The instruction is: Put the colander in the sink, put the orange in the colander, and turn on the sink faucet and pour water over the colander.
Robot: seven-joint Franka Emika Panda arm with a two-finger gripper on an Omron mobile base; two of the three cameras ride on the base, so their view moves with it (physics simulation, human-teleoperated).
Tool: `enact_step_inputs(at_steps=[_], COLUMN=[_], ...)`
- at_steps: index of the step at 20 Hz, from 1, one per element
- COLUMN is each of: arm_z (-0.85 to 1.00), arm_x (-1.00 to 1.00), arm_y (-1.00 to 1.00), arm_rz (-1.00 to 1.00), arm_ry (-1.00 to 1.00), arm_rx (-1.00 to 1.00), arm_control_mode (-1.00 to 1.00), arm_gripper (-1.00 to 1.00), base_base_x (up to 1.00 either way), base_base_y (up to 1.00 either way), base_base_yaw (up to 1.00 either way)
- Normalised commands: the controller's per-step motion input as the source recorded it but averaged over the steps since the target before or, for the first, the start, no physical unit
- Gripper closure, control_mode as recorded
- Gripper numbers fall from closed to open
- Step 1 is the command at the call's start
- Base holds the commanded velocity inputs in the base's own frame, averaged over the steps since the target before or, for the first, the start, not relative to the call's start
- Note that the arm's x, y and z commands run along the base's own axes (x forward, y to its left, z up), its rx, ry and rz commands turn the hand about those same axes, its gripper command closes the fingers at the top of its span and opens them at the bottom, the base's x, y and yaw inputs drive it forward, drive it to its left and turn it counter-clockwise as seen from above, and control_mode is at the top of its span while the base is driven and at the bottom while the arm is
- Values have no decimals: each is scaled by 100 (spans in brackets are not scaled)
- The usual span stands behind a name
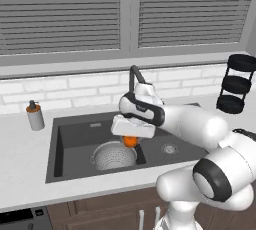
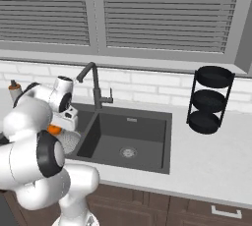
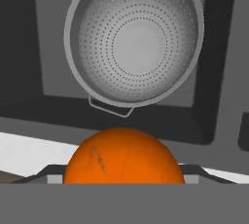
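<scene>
The colander sits in the left basin of the dark sink, upright and with nothing in it. My gripper hangs well above the sink's front edge, in front of the colander, shut on the orange. In the hand view the orange bulges up between the fingers, and the colander lies beyond it with its mesh bowl open to the camera. From the right base view the orange peeks out beside my arm. The faucet stands behind the divider, and no water is running.
A small grey soap dispenser stands on the counter left of the sink. A black three-tier rack stands on the counter to the right. The right basin holds just its drain. A window with blinds runs behind the counter.
</scene>
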Motion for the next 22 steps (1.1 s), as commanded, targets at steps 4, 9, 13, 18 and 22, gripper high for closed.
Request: enact_step_inputs(at_steps=[4, 9, 13, 18, 22], arm_z=[0, -2, -12, -32, -45], arm_x=[7, 18, 40, 20, 0], arm_y=[89, 46, 3, -13, -10], arm_rz=[-1, -7, -15, -15, -13], arm_ry=[-10, -14, -11, -5, 0], arm_rx=[-1, -3, 0, -2, -6], arm_control_mode=[-100, -100, -100, -100, -100], arm_gripper=[100, 100, 100, 100, 100], base_base_x=[0, 0, 0, 0, 0], base_base_y=[0, 0, 0, 0, 0], base_base_yaw=[0, 0, 0, 0, 0])
